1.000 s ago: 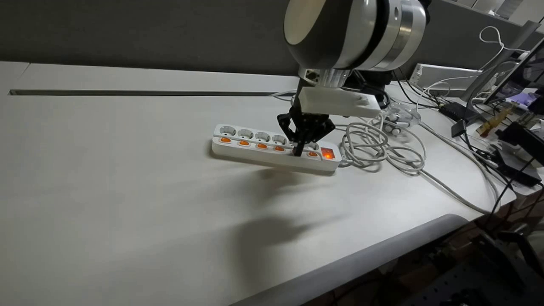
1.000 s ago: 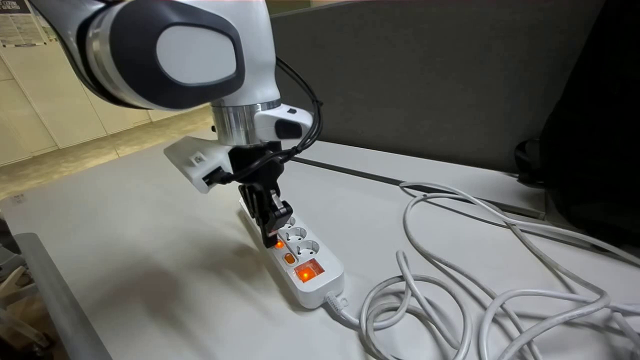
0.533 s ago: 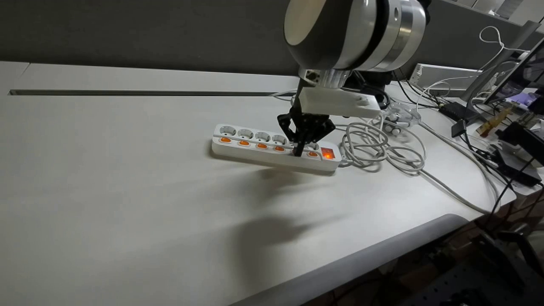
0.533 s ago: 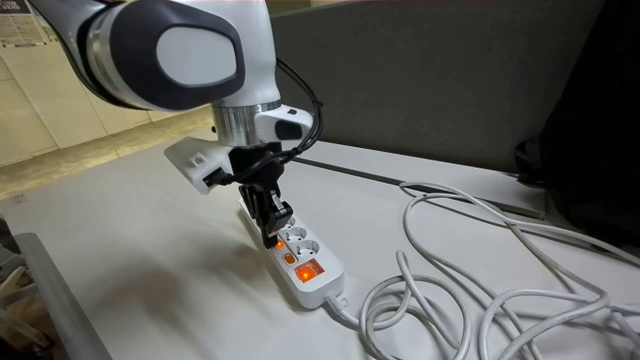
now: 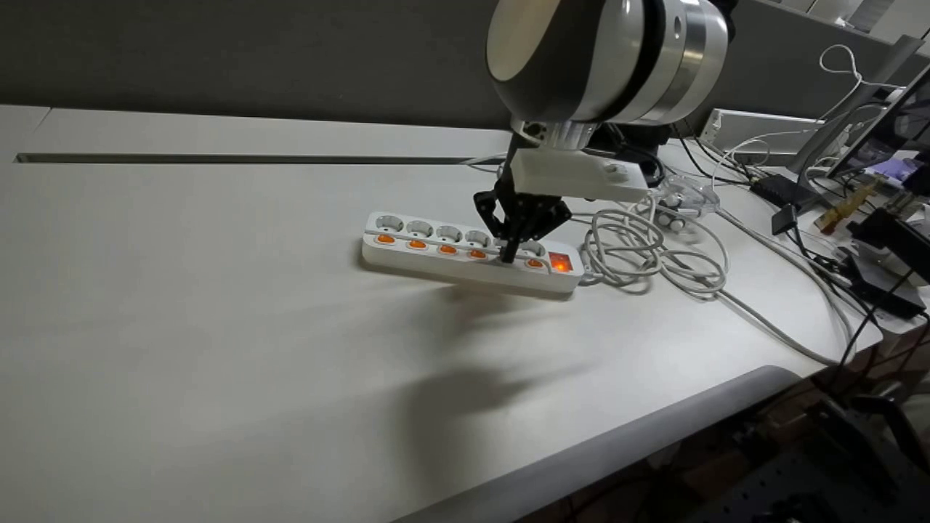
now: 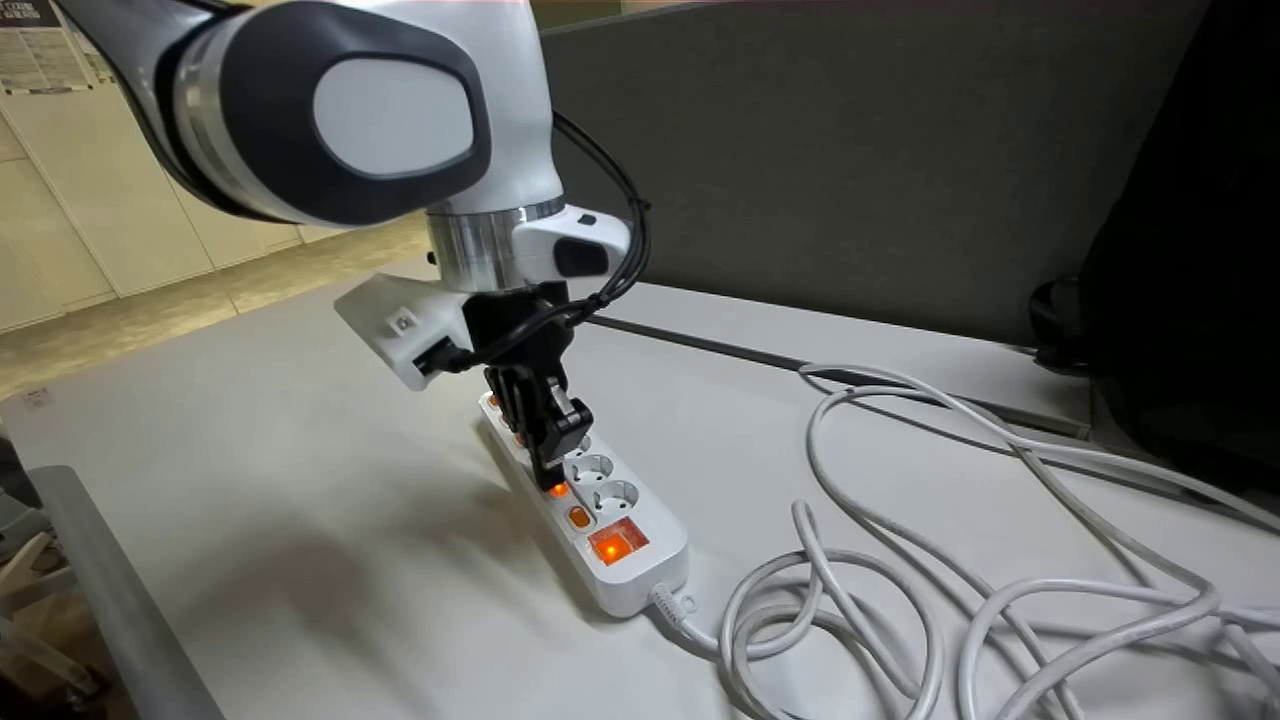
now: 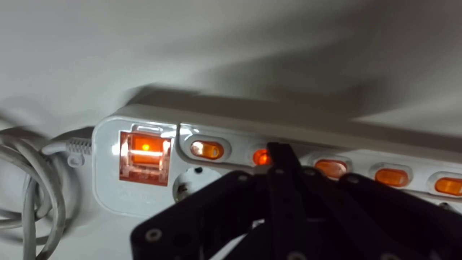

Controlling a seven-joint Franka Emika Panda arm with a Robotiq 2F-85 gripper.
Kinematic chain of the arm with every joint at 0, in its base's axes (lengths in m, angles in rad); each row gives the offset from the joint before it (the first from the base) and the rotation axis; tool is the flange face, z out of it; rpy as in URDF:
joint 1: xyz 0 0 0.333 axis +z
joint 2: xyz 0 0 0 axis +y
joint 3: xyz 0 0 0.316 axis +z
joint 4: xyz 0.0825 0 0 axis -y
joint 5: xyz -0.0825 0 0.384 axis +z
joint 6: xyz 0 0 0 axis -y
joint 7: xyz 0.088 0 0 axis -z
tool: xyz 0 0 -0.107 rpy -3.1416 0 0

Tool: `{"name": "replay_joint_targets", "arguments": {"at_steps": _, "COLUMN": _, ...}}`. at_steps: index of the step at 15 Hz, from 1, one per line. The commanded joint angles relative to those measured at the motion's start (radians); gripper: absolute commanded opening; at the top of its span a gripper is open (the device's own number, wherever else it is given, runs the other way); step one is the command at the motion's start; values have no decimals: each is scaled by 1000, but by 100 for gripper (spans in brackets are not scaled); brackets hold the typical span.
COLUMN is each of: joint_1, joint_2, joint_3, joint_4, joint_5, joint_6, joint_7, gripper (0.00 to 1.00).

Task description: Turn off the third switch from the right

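Robotiq gripper (image 7: 283, 156), fingers together and empty, points down, contact unclear, at a power strip's (image 5: 459, 270) third rocker switch (image 7: 260, 157), whose glow suggests turning-off remains undone.

In both exterior views I see a white table (image 5: 182, 290), a dark slot (image 5: 218, 158) cut into it and a grey partition (image 5: 254, 58) behind. A pale cable (image 7: 55, 195) lies on it in loose loops. In an exterior view I make out a screen (image 5: 890, 129), a black box (image 5: 781, 189) and a clear plastic thing (image 5: 686, 196) by the cable. In an exterior view I find a black bulk (image 6: 1190, 350), pale panels (image 6: 90, 210) and a printed sheet (image 6: 40, 55), too small to read.
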Motion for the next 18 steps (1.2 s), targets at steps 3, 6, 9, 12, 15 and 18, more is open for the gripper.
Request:
{"name": "replay_joint_targets", "arguments": {"at_steps": 3, "joint_1": 7, "joint_2": -3, "joint_3": -14, "joint_4": -3, "joint_5": -7, "joint_6": -5, "joint_7": 29, "gripper": 0}}
{"name": "replay_joint_targets", "arguments": {"at_steps": 6, "joint_1": 17, "joint_2": -3, "joint_3": -32, "joint_4": -3, "joint_5": -16, "joint_6": -9, "joint_7": 53, "gripper": 0}}
{"name": "replay_joint_targets", "arguments": {"at_steps": 9, "joint_1": 13, "joint_2": 4, "joint_3": -34, "joint_4": 1, "joint_5": -8, "joint_6": -12, "joint_7": 59, "gripper": 0}}
{"name": "replay_joint_targets", "arguments": {"at_steps": 12, "joint_1": 5, "joint_2": 22, "joint_3": -28, "joint_4": 10, "joint_5": 4, "joint_6": -13, "joint_7": 59, "gripper": 0}}
{"name": "replay_joint_targets", "arguments": {"at_steps": 15, "joint_1": -8, "joint_2": 40, "joint_3": -15, "joint_4": 12, "joint_5": 26, "joint_6": 4, "joint_7": 47, "gripper": 0}}
{"name": "replay_joint_targets", "arguments": {"at_steps": 18, "joint_1": -51, "joint_2": 57, "joint_3": 30, "joint_4": 12, "joint_5": 103, "joint_6": 14, "joint_7": 8, "gripper": 0}}
